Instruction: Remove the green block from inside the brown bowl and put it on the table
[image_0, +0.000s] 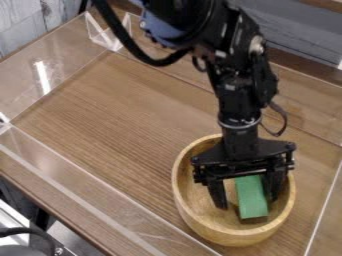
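Brown bowl (191, 212): round, shallow, light wood with a thick rim. I have it on the tabletop (100, 125), by the near right corner as my camera looks at it. Inside it lies one thing that I can make out, the green block (250, 198). Left of the block the bowl's floor shows bare and pale; on the right the inner wall rises close beside the block.

Claw (243, 180): black, pointing down into the bowl, fingers spread wide, one to the left of the block and one to the right. No pinch on it that I can see. The claw's body covers the block's far end, so I cannot tell how far the block runs under there.

Block: flat bar, straight-edged, plain bright green, slightly darker toward the claw. Its near end points toward the bowl's near rim.

Surface, left to right: at the far left, beyond the edge, dark cables (30, 232) and a pale grey area. Then a clear plastic wall (83, 200) along the left edge, catching light. Then the tabletop, medium-brown wood grain with streaks, a wide bare stretch left of the bowl. The black arm (238, 95) comes down from the far edge, a cable looping off its left side. Beyond the far right corner, a grey surface (307, 38).
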